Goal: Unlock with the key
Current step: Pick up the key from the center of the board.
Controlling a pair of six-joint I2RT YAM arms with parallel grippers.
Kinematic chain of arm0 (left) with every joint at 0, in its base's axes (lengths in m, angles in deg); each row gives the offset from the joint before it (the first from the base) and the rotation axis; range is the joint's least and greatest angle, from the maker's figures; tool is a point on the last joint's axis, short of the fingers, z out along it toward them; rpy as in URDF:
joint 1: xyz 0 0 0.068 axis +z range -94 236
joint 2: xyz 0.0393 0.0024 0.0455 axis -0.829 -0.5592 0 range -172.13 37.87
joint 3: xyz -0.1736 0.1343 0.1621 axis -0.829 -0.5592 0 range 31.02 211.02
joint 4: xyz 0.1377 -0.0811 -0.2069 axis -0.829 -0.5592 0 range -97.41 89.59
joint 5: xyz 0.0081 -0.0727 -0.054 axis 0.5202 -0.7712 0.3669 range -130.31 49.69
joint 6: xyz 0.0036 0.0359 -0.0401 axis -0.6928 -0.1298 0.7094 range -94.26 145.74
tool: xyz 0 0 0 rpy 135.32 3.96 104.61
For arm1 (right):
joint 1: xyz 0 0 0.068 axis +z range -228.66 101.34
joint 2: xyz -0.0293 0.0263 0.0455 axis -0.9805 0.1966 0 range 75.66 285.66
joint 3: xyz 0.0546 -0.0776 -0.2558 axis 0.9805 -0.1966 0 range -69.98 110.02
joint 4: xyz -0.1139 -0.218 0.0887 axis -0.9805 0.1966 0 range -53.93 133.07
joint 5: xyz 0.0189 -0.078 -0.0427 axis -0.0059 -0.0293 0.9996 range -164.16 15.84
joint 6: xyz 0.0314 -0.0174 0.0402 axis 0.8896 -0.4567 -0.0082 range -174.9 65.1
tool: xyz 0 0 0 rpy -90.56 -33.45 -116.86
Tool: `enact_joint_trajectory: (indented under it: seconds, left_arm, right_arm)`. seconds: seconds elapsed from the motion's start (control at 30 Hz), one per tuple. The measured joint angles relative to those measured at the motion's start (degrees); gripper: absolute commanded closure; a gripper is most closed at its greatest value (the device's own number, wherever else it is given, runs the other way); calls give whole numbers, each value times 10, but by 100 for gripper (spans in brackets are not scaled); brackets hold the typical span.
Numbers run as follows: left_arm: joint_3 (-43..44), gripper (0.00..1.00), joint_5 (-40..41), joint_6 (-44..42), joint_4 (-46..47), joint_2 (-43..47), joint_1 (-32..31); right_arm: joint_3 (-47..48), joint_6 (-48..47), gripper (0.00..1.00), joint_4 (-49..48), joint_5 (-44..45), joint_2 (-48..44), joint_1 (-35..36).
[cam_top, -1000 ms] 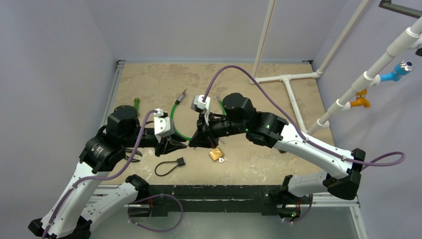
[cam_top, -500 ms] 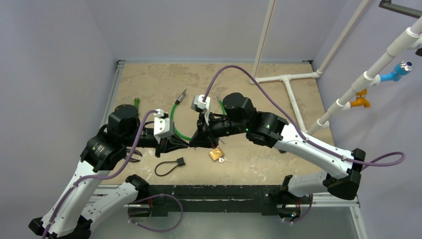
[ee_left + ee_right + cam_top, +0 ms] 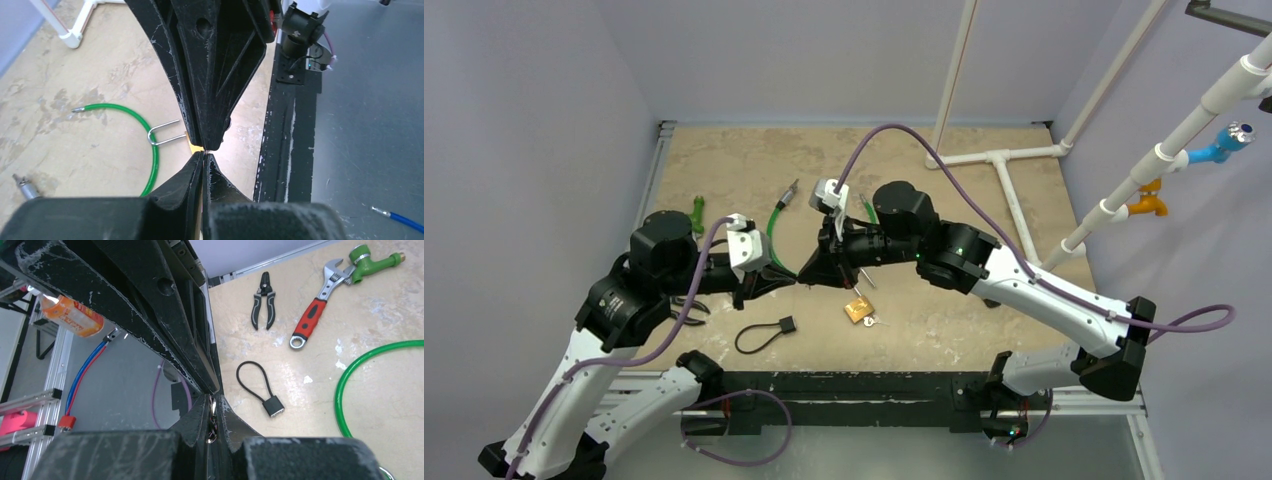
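A brass padlock lies on the table near the front, a small silver key beside it. In the left wrist view its silver shackle shows below the fingers. My right gripper hangs above the table, shut on the key, whose metal and ring show between its fingers. My left gripper meets it tip to tip and is shut too. A thin sliver of the key glints where the two pairs of tips touch.
A black cable lock lies front left of the grippers. A green hose curves beneath them. Black pliers, a red-handled wrench and a green nozzle lie to the left. White pipes stand at the back right.
My left gripper has shut, closing onto the key's end at the right gripper's tips. Both grippers have shifted slightly left and up together.
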Motion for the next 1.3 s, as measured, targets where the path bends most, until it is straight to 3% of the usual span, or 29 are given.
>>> enact_joint_trajectory:
  seconds: [0.17, 0.3, 0.53, 0.9, 1.07, 1.3]
  left_arm:
    - [9, 100, 28, -1, -9, 4, 0]
    - [9, 100, 36, -6, -12, 5, 0]
    - [9, 100, 38, -16, -23, 5, 0]
    - [31, 100, 35, -20, -40, -1, 1]
    - [37, 100, 31, -18, -40, -1, 1]
    - [37, 100, 29, -15, -40, -1, 1]
  right_arm:
    - [-11, 15, 88, -31, 7, 0, 0]
    - [-17, 27, 68, -37, 1, 0, 2]
    - [-19, 31, 52, -37, -2, -5, 5]
    - [-16, 0, 51, -10, 63, -51, -15]
    - [-10, -4, 55, -17, 61, -51, -18]
    - [-72, 2, 60, -81, 26, -58, -18]
